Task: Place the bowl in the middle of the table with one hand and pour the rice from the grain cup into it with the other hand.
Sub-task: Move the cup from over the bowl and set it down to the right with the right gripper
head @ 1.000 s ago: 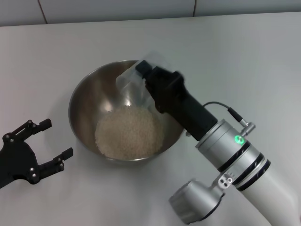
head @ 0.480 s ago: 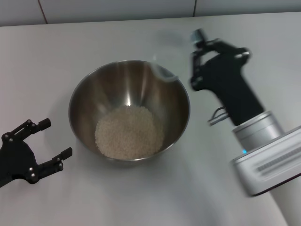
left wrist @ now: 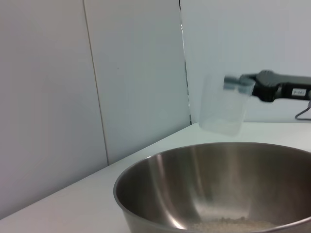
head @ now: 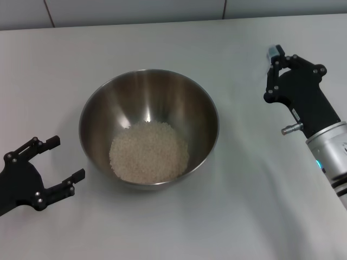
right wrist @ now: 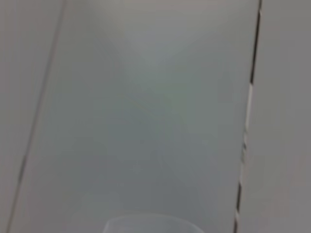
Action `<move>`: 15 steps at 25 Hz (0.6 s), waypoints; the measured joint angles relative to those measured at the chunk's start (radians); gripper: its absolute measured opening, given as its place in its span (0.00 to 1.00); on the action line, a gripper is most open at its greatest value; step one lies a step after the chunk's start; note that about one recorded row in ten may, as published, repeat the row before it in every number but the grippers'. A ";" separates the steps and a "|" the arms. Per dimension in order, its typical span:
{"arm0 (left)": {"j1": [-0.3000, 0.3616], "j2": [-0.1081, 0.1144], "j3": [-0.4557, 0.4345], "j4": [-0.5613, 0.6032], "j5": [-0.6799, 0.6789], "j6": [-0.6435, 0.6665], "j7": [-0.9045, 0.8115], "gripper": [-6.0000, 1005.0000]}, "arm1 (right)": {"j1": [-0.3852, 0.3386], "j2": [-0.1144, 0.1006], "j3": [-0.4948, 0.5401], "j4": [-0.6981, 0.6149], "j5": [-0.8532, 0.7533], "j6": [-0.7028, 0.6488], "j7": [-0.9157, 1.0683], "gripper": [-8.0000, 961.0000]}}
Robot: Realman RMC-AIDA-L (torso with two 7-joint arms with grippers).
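Observation:
The steel bowl (head: 105, 111) stands at the middle of the white table (head: 173, 227) with a pale heap of rice (head: 149, 153) in its bottom. My right gripper (head: 274, 58) is off to the right of the bowl, above the table. In the left wrist view it is shut on the rim of the clear grain cup (left wrist: 222, 110), which hangs upright and looks empty. The cup's rim also shows in the right wrist view (right wrist: 150, 224). My left gripper (head: 68, 158) is open and empty, left of the bowl near the table's front. The bowl (left wrist: 204, 179) is in the lower part of the left wrist view.
A tiled white wall (head: 135, 11) runs along the table's far edge. Bare table lies around the bowl on every side.
My right gripper has swung with the cup from over the bowl out to the right, and the cup has gone from tipped to upright. The left gripper has not moved.

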State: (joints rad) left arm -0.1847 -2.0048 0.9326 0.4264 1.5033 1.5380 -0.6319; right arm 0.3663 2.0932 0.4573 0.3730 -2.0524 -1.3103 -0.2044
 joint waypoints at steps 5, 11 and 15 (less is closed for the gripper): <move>-0.003 0.000 0.000 0.000 0.001 0.000 0.000 0.84 | 0.025 0.000 0.015 -0.022 0.000 0.121 0.014 0.05; -0.007 0.000 0.000 0.000 0.002 -0.001 0.000 0.84 | 0.053 0.000 0.018 -0.026 0.000 0.219 0.017 0.06; -0.011 0.000 0.000 0.000 0.002 -0.001 0.000 0.84 | 0.082 -0.001 0.018 -0.030 0.000 0.310 0.018 0.06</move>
State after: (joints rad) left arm -0.1958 -2.0049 0.9326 0.4264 1.5050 1.5369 -0.6319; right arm 0.4481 2.0923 0.4752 0.3425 -2.0523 -0.9998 -0.1862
